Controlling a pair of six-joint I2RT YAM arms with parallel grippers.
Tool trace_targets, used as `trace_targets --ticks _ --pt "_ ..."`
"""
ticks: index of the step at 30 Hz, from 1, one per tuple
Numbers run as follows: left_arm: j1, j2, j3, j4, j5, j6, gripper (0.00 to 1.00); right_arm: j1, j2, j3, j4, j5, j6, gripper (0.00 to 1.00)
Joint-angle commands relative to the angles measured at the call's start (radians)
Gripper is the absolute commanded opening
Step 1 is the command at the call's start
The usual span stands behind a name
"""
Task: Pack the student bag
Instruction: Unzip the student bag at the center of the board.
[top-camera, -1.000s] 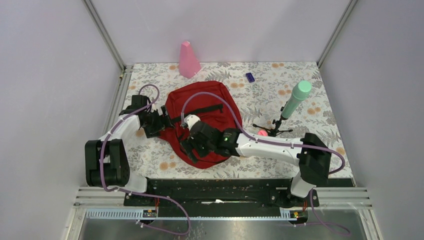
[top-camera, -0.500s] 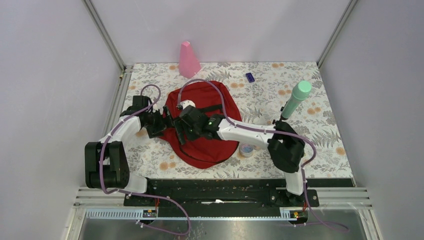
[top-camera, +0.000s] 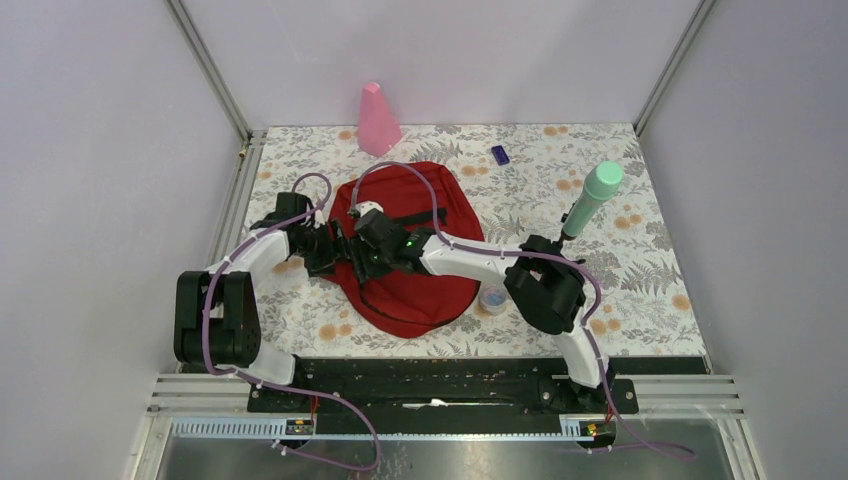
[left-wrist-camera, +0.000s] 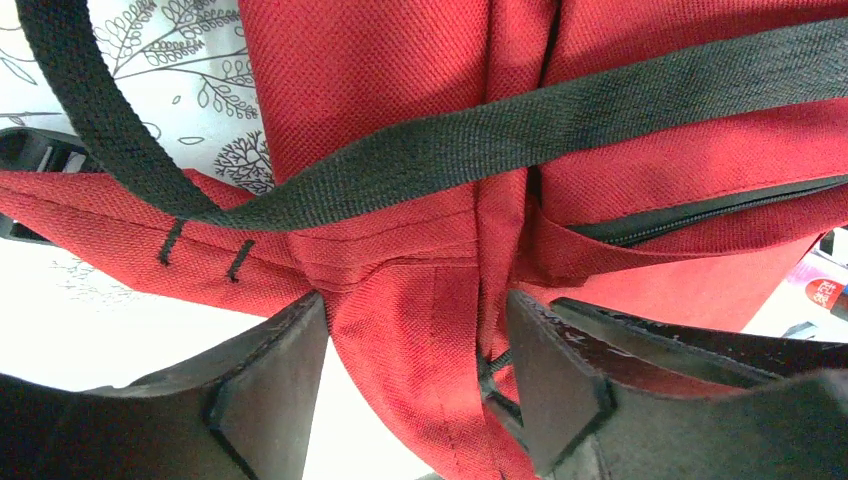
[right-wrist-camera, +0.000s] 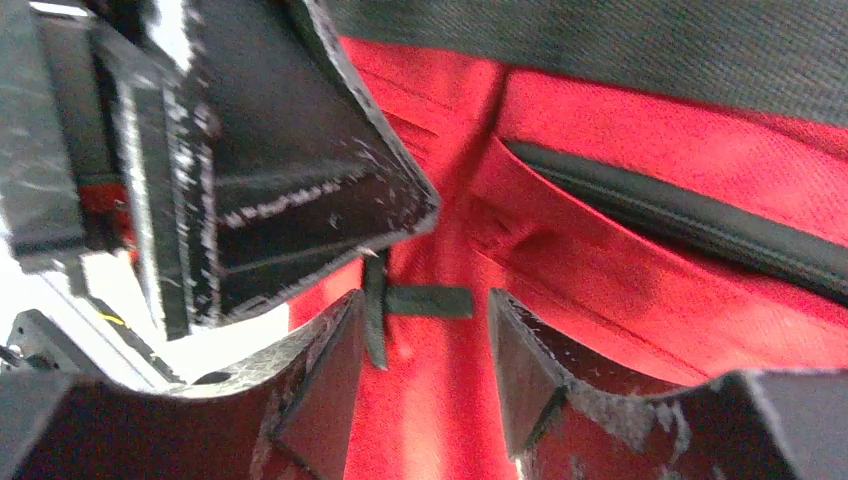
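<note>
left fingers (left-wrist-camera: 270, 380) half-closed against a fold (left-wrist-camera: 420, 330) of the student bag (top-camera: 420, 290) lying between them, hold unconfirmed; right fingers (right-wrist-camera: 320, 370) part-open, empty, astride its zipper tab (right-wrist-camera: 425, 300) just beside; collision or fabric slip likely.

From above, my arms (top-camera: 470, 262) hide the backpack (top-camera: 420, 295) across its middle. I can't tell whether the left pincer (left-wrist-camera: 415, 400) or the right pincer (right-wrist-camera: 425, 380) truly clamps fabric. The purple thing (top-camera: 500, 154) is too small to identify.
</note>
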Motion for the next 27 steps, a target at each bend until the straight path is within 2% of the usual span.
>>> trace_targets --ticks 1,4,11,16,19,20,21,27 --pt "-0.014 0.009 -0.013 0.043 0.018 -0.014 0.60 -0.005 0.032 0.062 0.062 -0.079 -0.019 0.55" --pt "-0.014 0.009 -0.011 0.043 0.014 -0.013 0.57 -0.005 0.044 0.076 0.065 -0.074 -0.024 0.51" --pt "-0.014 0.006 -0.011 0.042 0.007 -0.010 0.42 -0.005 0.028 0.069 0.063 -0.077 -0.041 0.28" --pt "-0.014 0.004 -0.010 0.039 -0.001 -0.008 0.36 -0.005 0.001 0.057 0.063 -0.062 -0.058 0.24" --pt "-0.014 0.001 -0.010 0.038 -0.003 -0.008 0.32 -0.005 0.000 0.059 0.062 -0.056 -0.065 0.10" --pt "-0.014 0.001 -0.009 0.037 -0.004 -0.008 0.29 -0.005 -0.001 0.060 0.063 -0.057 -0.066 0.03" --pt "-0.014 0.001 -0.008 0.037 -0.004 -0.007 0.26 -0.005 -0.004 0.057 0.063 -0.058 -0.068 0.00" --pt "-0.014 -0.010 -0.004 0.036 -0.015 -0.005 0.05 -0.005 -0.118 -0.039 0.119 -0.069 -0.082 0.00"
